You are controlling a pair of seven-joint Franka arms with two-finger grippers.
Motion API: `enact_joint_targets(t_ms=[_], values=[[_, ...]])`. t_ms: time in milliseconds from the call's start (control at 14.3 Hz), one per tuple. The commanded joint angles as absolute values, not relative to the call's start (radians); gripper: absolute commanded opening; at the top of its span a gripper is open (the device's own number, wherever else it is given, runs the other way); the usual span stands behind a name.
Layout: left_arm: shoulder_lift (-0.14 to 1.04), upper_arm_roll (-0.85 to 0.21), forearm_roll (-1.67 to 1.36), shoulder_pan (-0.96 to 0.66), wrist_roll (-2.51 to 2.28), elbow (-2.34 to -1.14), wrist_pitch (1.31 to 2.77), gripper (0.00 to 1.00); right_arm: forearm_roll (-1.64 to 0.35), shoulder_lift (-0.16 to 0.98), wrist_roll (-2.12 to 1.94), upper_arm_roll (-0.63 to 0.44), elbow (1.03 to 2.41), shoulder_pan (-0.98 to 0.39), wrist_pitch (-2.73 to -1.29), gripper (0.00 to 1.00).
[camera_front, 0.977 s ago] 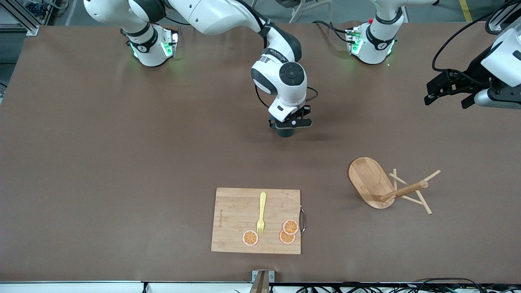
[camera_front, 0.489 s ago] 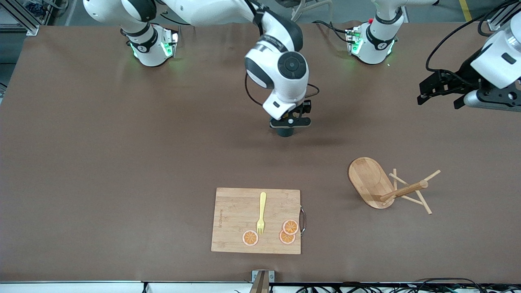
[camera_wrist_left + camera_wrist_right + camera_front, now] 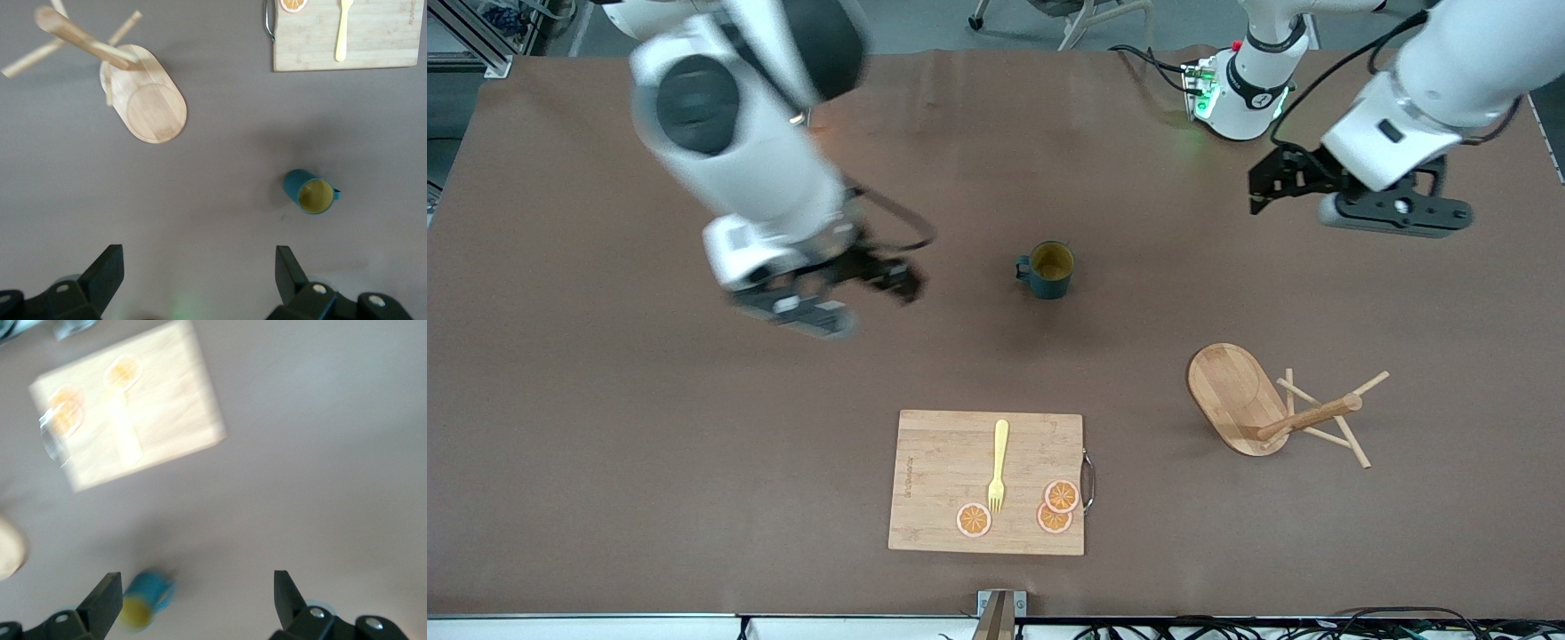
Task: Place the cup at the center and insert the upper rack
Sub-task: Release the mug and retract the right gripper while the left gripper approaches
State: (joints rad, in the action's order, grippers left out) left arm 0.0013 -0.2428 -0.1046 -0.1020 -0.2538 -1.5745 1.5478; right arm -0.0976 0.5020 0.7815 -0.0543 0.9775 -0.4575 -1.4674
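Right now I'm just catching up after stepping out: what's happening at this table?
Neither arm holds anything. The cup stands upright alone mid-table. The right gripper, open, hangs over bare table toward its own end. The left gripper, open, hovers above the table well back from the upright mug stand. A fork and orange slices lie on the cutting board.

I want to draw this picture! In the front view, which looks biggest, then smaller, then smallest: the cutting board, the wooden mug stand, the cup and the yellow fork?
1. cutting board
2. mug stand, standing upright, pegs included
3. fork, longer than the cup but very thin
4. cup, though cup and fork are a close call
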Motion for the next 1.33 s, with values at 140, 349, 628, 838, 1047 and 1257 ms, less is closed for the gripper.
enact_joint_targets(t_ms=[140, 349, 628, 838, 1047, 1257], values=[[-0.017, -0.403, -0.115, -0.098, -0.463, -1.643, 1.627, 1.0, -0.006, 0.436, 0.534, -0.025, 1.022, -0.217, -1.394, 1.0], [-0.017, -0.521, -0.104, -0.098, -0.63, -1.677, 1.705, 1.0, -0.002, 0.397, 0.341, -0.026, 1.029, -0.106, -1.393, 1.0], [-0.012, -0.681, -0.052, -0.103, -0.849, -1.745, 1.827, 1.0, -0.02, 0.295, 0.252, -0.02, 1.148, -0.003, -1.408, 1.0], [-0.003, -0.785, 0.052, -0.126, -1.03, -1.847, 1.969, 1.0, -0.02, 0.152, 0.171, -0.014, 1.325, 0.061, -1.501, 1.0], [0.058, -0.796, 0.153, -0.211, -1.2, -1.881, 2.055, 1.0, -0.02, 0.106, 0.003, -0.012, 1.388, 0.121, -1.543, 1.0], [0.178, -0.796, 0.387, -0.314, -1.458, -1.879, 2.082, 1.0, -0.006, 0.103, -0.017, -0.015, 1.391, 0.114, -1.532, 1.0]])
